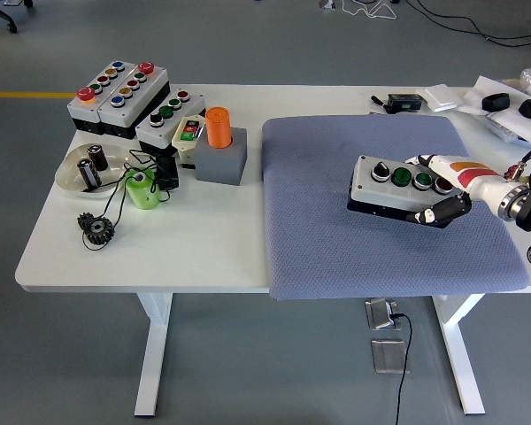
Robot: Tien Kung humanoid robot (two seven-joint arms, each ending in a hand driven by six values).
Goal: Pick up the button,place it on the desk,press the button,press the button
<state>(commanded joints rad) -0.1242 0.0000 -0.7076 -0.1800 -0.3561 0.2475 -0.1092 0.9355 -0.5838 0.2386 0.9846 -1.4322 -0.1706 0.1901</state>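
- Your right hand (442, 190) has its fingers wrapped around the right end of the grey button box (398, 188), thumb curled under the front edge, so it's a closed grip on the box and nothing else.
- The box is over the blue-grey mat (380, 199), around the middle-right of it. Can't tell from this angle whether it's actually seated or still held above it.
- I'd say you're at the put-it-down step. Bring it down flat so the whole base lands at once, black knob and green buttons facing up.
- Don't let go until it's resting level. That mat looks soft, so a tilted drop could leave it rocking when you go to press.
- Open the fingers sideways, away from the box, so you don't drag it along.
- Plenty of room here: the orange cylinder (218, 127) and the other button boxes (124, 93) sit well off on the left side of the tabletop (203, 248).
- Left arm isn't visible.
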